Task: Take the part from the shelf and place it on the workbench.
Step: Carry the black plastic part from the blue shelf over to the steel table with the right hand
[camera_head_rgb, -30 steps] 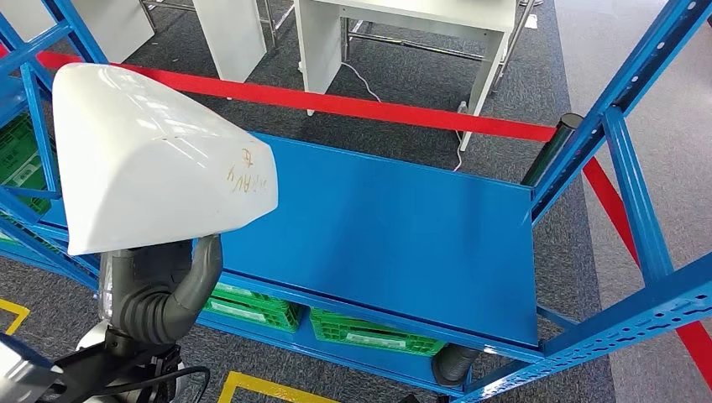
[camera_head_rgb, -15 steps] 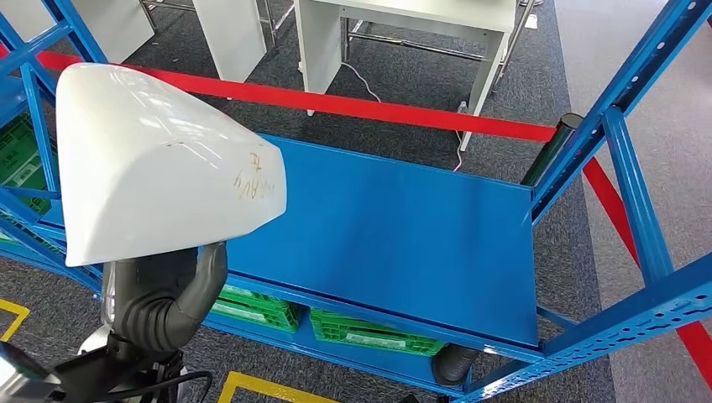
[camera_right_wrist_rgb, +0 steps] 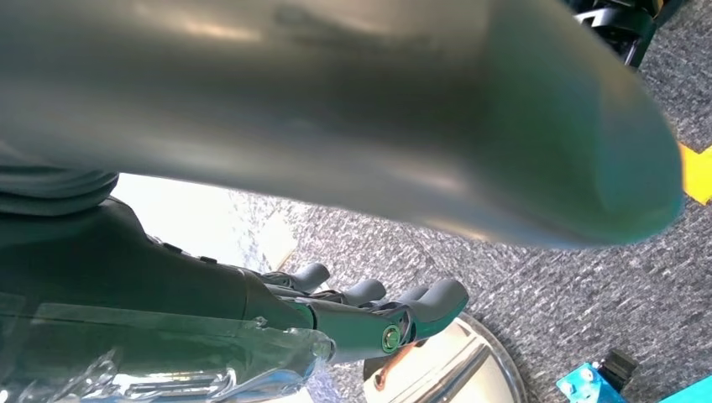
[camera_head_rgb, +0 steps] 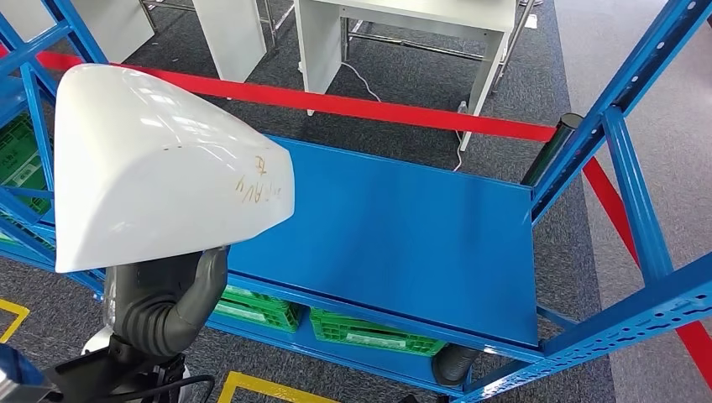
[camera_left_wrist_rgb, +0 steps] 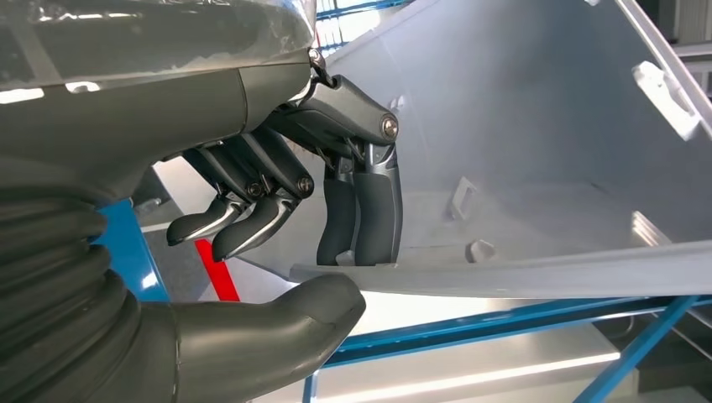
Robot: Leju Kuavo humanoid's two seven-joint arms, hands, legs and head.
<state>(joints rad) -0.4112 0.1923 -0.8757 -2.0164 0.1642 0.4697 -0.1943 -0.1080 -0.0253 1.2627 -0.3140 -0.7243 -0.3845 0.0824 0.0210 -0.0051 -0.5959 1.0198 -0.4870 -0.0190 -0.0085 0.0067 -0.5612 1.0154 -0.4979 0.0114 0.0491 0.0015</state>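
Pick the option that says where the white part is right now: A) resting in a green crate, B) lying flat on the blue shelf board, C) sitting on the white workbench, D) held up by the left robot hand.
D: the left robot hand grips the rim of the white part, holding it above the blue shelf board.

I see the flat blue shelf [camera_head_rgb: 395,227] bare and wide, with room above it. Slanted blue bars [camera_head_rgb: 625,143] close its right side. The big white part [camera_head_rgb: 159,168] blocks the left, maybe hiding more shelf.
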